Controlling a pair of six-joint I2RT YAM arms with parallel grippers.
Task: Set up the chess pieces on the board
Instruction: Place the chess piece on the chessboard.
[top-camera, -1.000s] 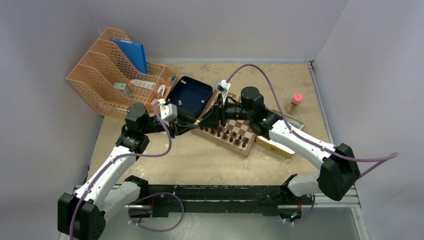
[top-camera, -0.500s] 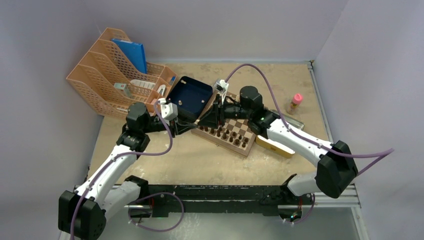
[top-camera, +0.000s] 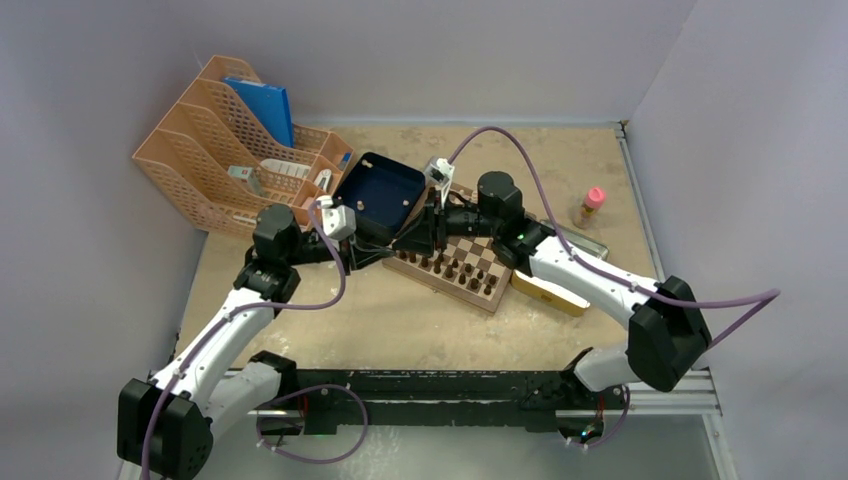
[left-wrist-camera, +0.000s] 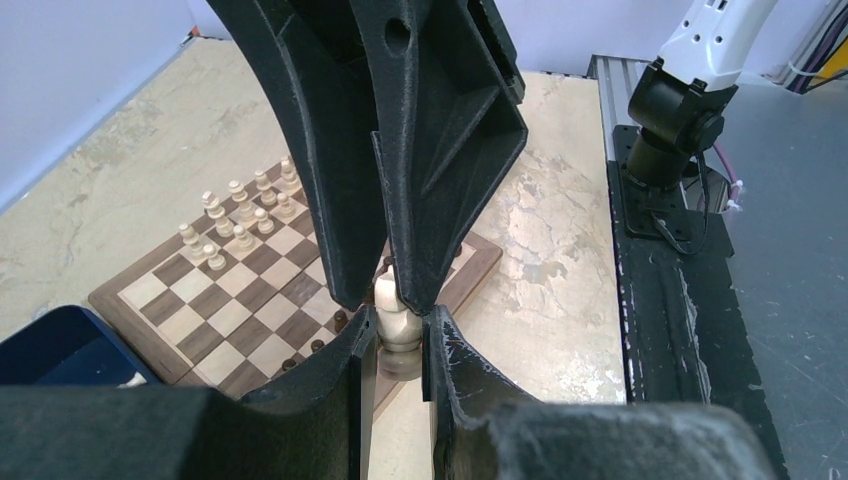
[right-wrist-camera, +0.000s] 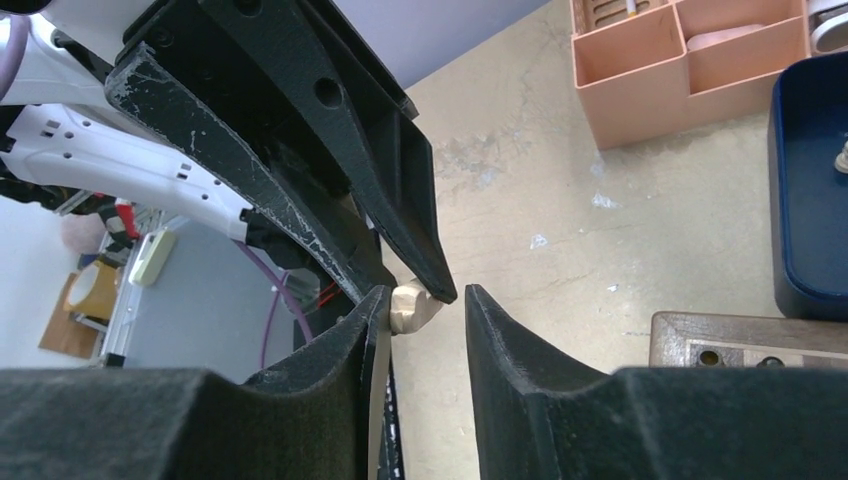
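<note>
My left gripper (left-wrist-camera: 400, 345) is shut on the lower part of a light beige chess piece (left-wrist-camera: 398, 320), held in the air over the near left corner of the board (left-wrist-camera: 225, 320). My right gripper (right-wrist-camera: 422, 300) meets it tip to tip. Its fingers (left-wrist-camera: 330, 150) flank the piece's head (right-wrist-camera: 410, 308). The head touches one finger and a gap shows at the other, so these jaws stand open. Several beige pieces (left-wrist-camera: 240, 215) stand at the board's far side. In the top view both grippers (top-camera: 405, 243) join at the board's left corner, hiding the held piece.
Dark brown pieces (top-camera: 455, 270) line the board's near rows. A dark blue tray (top-camera: 378, 190) with a beige piece (left-wrist-camera: 132, 378) in it sits just left of the board. A yellow-rimmed tin (top-camera: 548, 292) lies right of it. An orange organizer (top-camera: 230, 140) stands back left, a small bottle (top-camera: 592, 205) back right.
My right gripper has shifted slightly left onto the held piece and its jaws have narrowed around the head. The left gripper has stayed shut and still.
</note>
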